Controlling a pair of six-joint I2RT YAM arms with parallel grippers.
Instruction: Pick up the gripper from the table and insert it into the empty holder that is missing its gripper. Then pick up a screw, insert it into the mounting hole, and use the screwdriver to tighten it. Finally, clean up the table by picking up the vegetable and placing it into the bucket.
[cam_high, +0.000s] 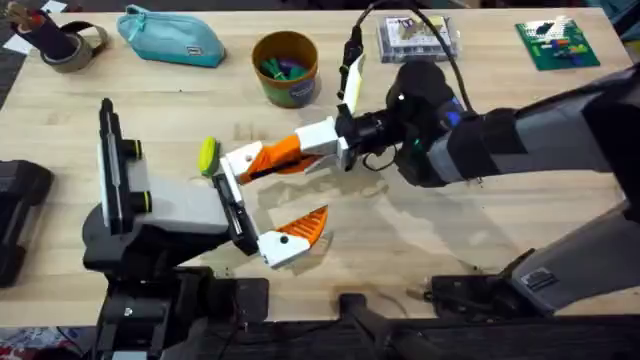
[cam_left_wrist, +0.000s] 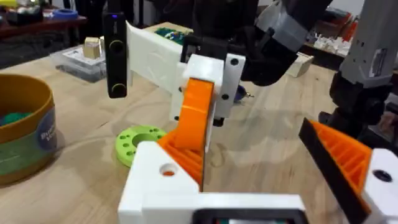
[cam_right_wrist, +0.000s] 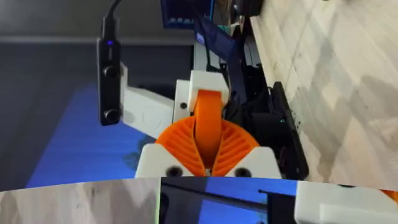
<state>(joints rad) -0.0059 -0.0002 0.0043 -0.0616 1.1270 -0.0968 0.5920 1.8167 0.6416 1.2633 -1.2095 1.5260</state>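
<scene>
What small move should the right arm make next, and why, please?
Probably, with the right gripper shut on it, ease the gripper a little further into the holder. Its white base meets the free end of the holder's black rail beside the yellow-green knob, but I cannot tell whether it is fully seated.

My right gripper (cam_high: 300, 150) reaches across the middle, so my arm bars the table's centre. Just beyond it the bucket (cam_high: 286, 68) stands with its mouth open from above, the teal pouch (cam_high: 172, 38) close beside it. The holder (cam_high: 235, 205) and yellow-green knob (cam_high: 207, 156) crowd the near left. Bare wood lies open at the near right.
</scene>
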